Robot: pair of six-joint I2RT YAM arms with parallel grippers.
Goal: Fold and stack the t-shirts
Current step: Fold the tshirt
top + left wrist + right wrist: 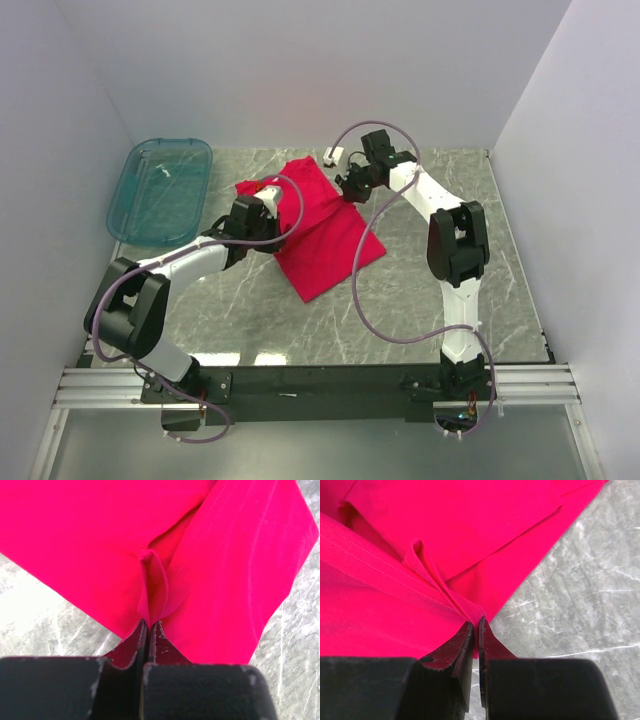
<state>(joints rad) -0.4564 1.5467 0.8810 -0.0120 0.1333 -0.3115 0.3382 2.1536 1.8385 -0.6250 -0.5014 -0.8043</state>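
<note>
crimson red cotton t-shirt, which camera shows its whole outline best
Top external: the crimson red cotton t-shirt shows nearly whole, partly folded on the marble table. Each wrist view shows only a close-up fold pinched in the left pincer or right pincer.

A translucent teal tub [160, 195] lay at the far left corner of the grey marbled tabletop [420, 300], close against the left wall [60, 150]. Plain pale walls enclosed the tabletop on three sides.
</note>
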